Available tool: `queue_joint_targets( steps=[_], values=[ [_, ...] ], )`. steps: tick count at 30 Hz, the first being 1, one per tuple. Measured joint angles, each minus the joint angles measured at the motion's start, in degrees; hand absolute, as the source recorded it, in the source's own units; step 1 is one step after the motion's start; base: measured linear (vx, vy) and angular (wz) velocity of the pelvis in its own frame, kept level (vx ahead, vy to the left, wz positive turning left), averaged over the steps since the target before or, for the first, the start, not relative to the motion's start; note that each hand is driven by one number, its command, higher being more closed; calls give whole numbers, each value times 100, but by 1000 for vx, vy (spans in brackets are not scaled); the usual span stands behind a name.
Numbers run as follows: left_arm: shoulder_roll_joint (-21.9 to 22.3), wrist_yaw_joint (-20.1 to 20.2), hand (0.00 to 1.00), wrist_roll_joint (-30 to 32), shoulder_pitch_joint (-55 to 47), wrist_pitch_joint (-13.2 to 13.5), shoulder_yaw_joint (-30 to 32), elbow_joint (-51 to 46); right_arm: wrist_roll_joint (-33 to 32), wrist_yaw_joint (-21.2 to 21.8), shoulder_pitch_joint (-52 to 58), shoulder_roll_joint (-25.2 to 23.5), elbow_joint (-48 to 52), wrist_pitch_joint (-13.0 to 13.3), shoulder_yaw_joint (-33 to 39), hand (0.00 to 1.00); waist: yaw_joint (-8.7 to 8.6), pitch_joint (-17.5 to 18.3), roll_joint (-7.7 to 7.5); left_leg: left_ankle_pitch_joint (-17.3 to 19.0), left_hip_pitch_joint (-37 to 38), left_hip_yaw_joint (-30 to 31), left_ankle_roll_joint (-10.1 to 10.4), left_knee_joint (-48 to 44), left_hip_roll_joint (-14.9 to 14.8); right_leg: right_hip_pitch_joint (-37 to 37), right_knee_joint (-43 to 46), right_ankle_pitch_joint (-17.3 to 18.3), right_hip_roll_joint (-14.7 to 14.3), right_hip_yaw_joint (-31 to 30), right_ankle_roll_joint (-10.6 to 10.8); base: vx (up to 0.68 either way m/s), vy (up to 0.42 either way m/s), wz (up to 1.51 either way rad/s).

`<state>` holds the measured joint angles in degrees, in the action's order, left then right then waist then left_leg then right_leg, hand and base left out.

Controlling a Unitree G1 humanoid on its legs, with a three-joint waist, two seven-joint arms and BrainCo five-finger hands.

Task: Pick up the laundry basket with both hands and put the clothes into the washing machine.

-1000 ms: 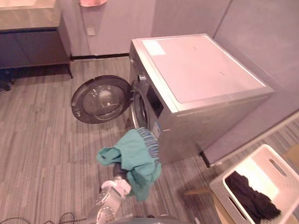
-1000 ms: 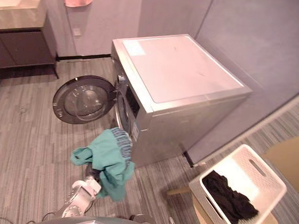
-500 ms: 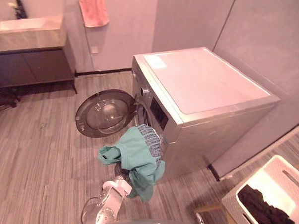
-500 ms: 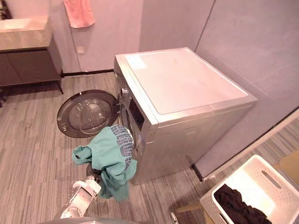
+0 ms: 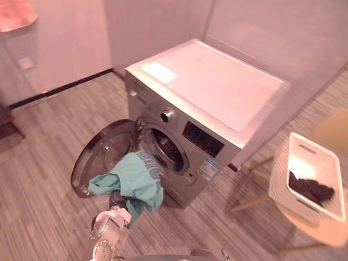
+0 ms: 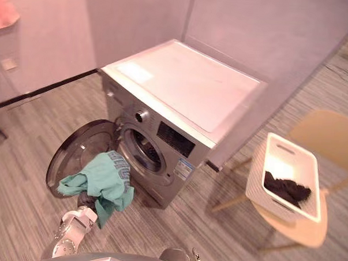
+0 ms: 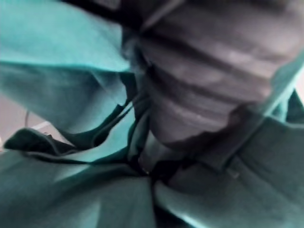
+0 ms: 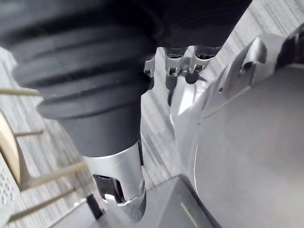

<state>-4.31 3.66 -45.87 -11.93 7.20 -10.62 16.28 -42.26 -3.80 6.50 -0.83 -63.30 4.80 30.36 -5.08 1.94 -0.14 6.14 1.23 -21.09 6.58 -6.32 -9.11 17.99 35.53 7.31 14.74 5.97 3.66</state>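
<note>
Metal washing machine (image 5: 205, 111), cloth garment (image 5: 135, 178), plastic basket (image 5: 280, 182)

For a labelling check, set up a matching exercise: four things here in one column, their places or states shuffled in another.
1 teal garment
2 washing machine door
3 white laundry basket
4 dark clothes

A on the wooden chair
B swung open
C inside the basket
D draped over the left hand

Pairs: 1-D, 2-B, 3-A, 4-C

Laundry basket (image 5: 281, 184) sits on a chair (image 5: 318, 230) right of the washing machine (image 5: 216, 86).
</note>
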Motion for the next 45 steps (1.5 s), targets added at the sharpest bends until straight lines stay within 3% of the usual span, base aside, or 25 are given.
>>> queue_joint_targets(
  steps=[1, 2, 4, 6, 9, 10, 12, 13, 15, 17, 20, 23, 24, 25, 28, 32, 34, 35, 37, 38, 40, 42, 43, 44, 45],
  values=[
    [75, -35, 100, 0, 26, 15, 111, 0, 1, 0, -1, -12, 95, -2, -33, 0, 7, -28, 32, 17, 181, -316, -28, 77, 30, 4, -3, 390, -375, 245, 47, 119, 49, -135],
    [161, -55, 100, -1, 32, 23, 186, 1, 0, 6, 7, -17, 179, 1, -49, 0, 9, -45, 62, 18, 256, -476, -30, 100, 32, -8, -106, 550, -542, 365, 56, 130, -12, -140],
    [482, -88, 100, -2, 149, 31, 319, 40, 3, 80, 16, 28, 213, 21, -72, 0, 10, -110, 177, 62, 416, -901, -47, 89, 46, -362, -923, 619, -862, 598, -178, 112, -37, -119],
    [724, -77, 100, 3, 277, -13, 221, 101, 3, 126, -18, 134, 180, 34, -83, 0, -63, -220, 304, 25, 400, -857, -127, 72, 21, -565, -1290, 516, -943, 611, -338, 73, -60, -30],
    [790, -29, 100, -1, 274, -36, 88, -5, 0, 134, 154, 165, 211, 52, -240, 0, -19, -222, 395, -207, 826, -1010, -173, 139, 28, -978, -1498, 498, -1058, 526, -365, 71, -52, -26],
    [797, -27, 100, -14, 235, -35, 151, -16, 1, 169, 149, 140, 234, 47, -366, 0, 103, -246, 203, -192, 726, -1148, -154, -448, -41, -1052, -1600, 501, -1031, 324, -355, 6, -66, -59],
    [805, -21, 100, -131, 189, -42, 164, -70, -1, 195, 135, 130, 308, 49, -597, 0, 201, -299, 81, -206, 116, -910, -186, -1922, -356, -1194, -1892, 426, -1026, 71, -313, -26, -64, -50],
    [804, 22, 100, -132, 128, -63, 140, -173, 0, 192, 136, 174, 375, 47, -690, 0, 253, -308, 142, 6, -386, -475, -367, -2754, -545, -1208, -2039, 359, -1058, -72, -340, -32, 12, -41],
    [766, 64, 100, -130, 90, -93, 120, -230, 1, 189, 117, 263, 346, 32, -696, 0, 361, -313, 176, 293, -731, -79, -434, -3054, -672, -1138, -2132, 340, -1083, -359, -286, -2, 135, -78],
    [764, 61, 100, -130, 91, -119, 120, -206, -1, 188, 112, 311, 172, 19, -460, 0, 333, -312, 156, 412, -962, 347, -477, -2885, -810, -1040, -2135, 365, -1016, -592, -205, 59, 209, -70],
    [755, 59, 100, -125, 126, -163, 63, -207, -3, 186, 193, 495, -75, 23, -188, 0, 138, -301, 84, 387, -1348, 1092, -457, -2082, -843, -786, -2077, 427, -626, -931, 90, 132, 318, -36],
    [714, 39, 100, -111, 319, -170, -100, 27, 72, 177, 442, 580, -347, -6, 220, 0, 95, -267, 192, -210, -1288, 1309, -359, -767, -781, -850, -2173, 312, -275, -1005, 621, 210, 496, -24],
    [678, 30, 100, -107, 395, -173, -190, 137, 179, 144, 463, 654, -353, 0, 326, 0, 115, -267, 398, -417, -1159, 1237, 100, -294, -790, -1048, -2466, 199, -262, -1022, 878, 248, 619, -22],
    [393, 19, 100, -104, 514, -187, -260, 269, 209, 79, 398, 435, -438, -12, 504, 0, -47, -182, 118, -437, -1017, 1121, 504, -185, -415, -1221, -2819, -32, 160, -1026, 1053, 237, 597, -19],
    [-67, 8, 100, 71, 677, -207, -326, 258, -14, 38, 203, 45, -540, -47, 639, 0, -68, -113, -76, -118, -1178, 916, 297, -412, -192, -1211, -3267, -960, 358, -1001, 1039, 138, 388, -19],
    [-140, 12, 100, 439, 988, -209, -761, 46, -765, -57, 30, 132, -204, 46, 553, 0, 30, -101, 113, 220, -1342, 571, -87, -530, 37, -734, -3416, -2600, 505, -1012, 934, 84, 371, -39],
    [-140, 13, 100, 576, 1079, -205, -900, -33, -1061, -64, -32, 129, 66, 65, 369, 0, 32, -119, 154, 269, -1312, 378, -218, -442, 141, -461, -3284, -2929, 569, -941, 586, 72, 276, -38],
    [-140, 10, 100, 609, 1095, -205, -936, -36, -1119, -62, -27, 124, 176, 71, 295, 0, 23, -125, 173, 289, -1300, 347, -251, -433, 171, -350, -3130, -2956, 579, -867, 554, 118, 261, -37],
    [-132, 2, 100, 707, 1067, -204, -1029, -36, -1131, -49, 5, 126, 523, 127, 133, 0, 0, -200, 274, 321, -1044, 208, -306, -286, 165, 182, -2132, -3042, 549, -668, 311, 208, 186, -35],
    [-129, -2, 100, 744, 1053, -203, -1038, -36, -1126, -45, 5, 127, 626, 134, 135, 0, -1, -281, 392, 325, -933, 175, -313, -209, 110, 377, -1741, -2886, 495, -660, 172, 205, 42, -35],
    [-119, -46, 100, 784, 1044, -190, -1032, -19, -1115, -29, 6, 109, 850, 178, 132, 0, -37, -540, 525, 299, -443, 43, -269, 53, -115, 949, -15, -929, -165, -597, 329, 192, -92, -31],
    [-100, -47, 100, 784, 1043, -188, -1035, 12, -1021, -23, 13, 71, 976, 225, 108, 0, -30, -682, 463, 277, -187, -107, -223, 154, -175, 1226, 357, -121, -626, -274, 273, 229, -192, -21],
    [-46, -45, 100, 784, 1028, -189, -1039, 22, -1005, -16, 53, 34, 1094, 269, 41, 0, -15, -724, 366, 296, -174, -131, -135, 93, -186, 1325, 18, 44, -916, -179, 275, 243, -261, 8],
    [-2, -40, 100, 785, 986, -189, -1056, 28, -1004, -9, 96, 26, 1094, 298, 18, 0, -37, -718, 276, 360, -223, -119, -11, -2, -171, 1230, -372, -70, -1003, -205, 181, 194, -261, 66],
    [140, -1, 100, 786, 941, -190, -1105, 90, -1005, -8, 201, 7, 1028, 353, 3, 0, -48, -868, 158, 603, -212, 26, 252, -275, -59, 984, -763, 3, -866, -23, -183, 178, -257, 78]
  ],
)
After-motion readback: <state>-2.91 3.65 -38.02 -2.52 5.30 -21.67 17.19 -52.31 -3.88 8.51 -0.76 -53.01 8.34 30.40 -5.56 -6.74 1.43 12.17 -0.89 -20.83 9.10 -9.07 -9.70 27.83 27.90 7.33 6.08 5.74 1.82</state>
